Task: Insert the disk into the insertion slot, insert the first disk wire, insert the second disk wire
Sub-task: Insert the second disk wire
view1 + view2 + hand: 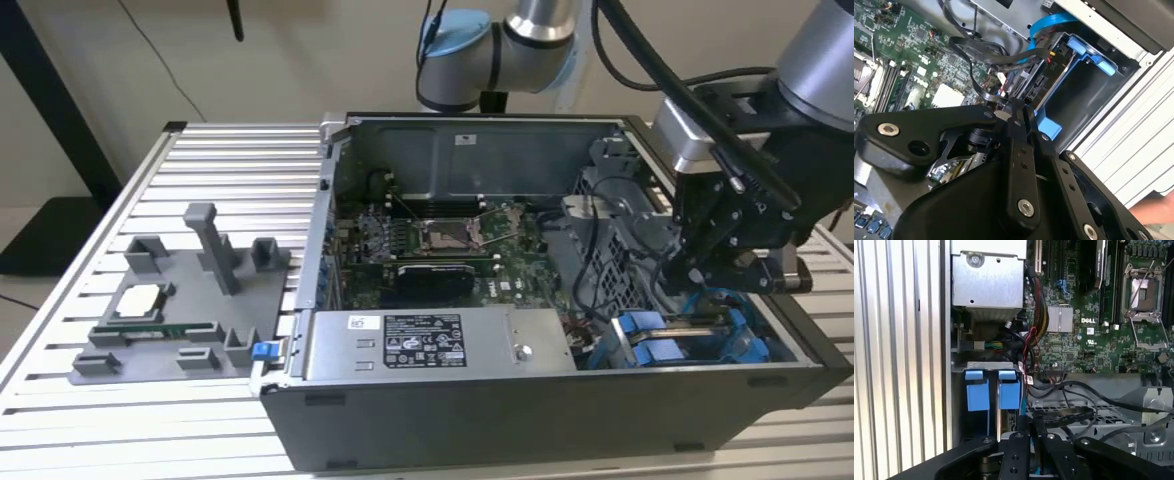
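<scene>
Slatted metal surface (200,150) carries everything; at the exterior view's left sits a grey fixture tray (187,300) with posts and a small square chip (139,300) on it, untouched. Middle: open computer case (534,400), motherboard (427,250) exposed, power supply box (441,342) along the near wall. At the exterior view's right the gripper (727,270) hangs low inside the case, right over the insertion slot (687,340) with its blue rails. In the second wrist view the fingers (1021,150) look pinched nearly together, near a black wire (979,55); can't tell if they grip anything. Blue tabs (991,390) of the slot sit just beside the fingers in the first wrist view. The disk looks seated in the slot, hard to confirm, mostly hidden. Risk, as a judgement: loose black wires crowd the bay, so the fingers could snag one or a plug could meet its socket tilted and jam.
</scene>
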### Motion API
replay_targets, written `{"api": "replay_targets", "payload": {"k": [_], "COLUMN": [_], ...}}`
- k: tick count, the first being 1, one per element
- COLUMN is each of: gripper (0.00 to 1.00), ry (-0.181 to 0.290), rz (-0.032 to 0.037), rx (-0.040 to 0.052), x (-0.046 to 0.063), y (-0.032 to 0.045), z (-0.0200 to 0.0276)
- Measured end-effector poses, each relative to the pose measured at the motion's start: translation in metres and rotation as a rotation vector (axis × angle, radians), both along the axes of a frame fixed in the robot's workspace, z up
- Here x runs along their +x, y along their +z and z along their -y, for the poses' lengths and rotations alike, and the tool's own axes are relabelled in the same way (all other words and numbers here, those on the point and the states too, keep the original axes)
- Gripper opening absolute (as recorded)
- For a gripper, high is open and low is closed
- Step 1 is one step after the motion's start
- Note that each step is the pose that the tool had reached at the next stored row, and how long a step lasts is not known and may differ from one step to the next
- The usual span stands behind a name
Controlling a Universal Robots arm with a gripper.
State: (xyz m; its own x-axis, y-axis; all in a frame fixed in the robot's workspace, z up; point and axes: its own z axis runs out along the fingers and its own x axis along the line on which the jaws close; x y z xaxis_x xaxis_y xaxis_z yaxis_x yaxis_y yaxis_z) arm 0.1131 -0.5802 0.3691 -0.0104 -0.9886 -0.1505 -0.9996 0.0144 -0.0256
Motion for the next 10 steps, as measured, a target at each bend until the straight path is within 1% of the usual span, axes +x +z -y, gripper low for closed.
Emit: {"api": "replay_targets", "payload": {"k": [4, 7, 10], "gripper": [0.0, 0.0, 0.0], "ry": [-0.001, -0.001, -0.001], "rz": [0.0014, 0.0015, 0.0015], "rx": [0.0177, 0.0304, 0.0339], "x": [0.0003, 0.0025, 0.0054], "y": [-0.0041, -0.0075, -0.0104], "z": [0.0033, 0.0068, 0.0088]}}
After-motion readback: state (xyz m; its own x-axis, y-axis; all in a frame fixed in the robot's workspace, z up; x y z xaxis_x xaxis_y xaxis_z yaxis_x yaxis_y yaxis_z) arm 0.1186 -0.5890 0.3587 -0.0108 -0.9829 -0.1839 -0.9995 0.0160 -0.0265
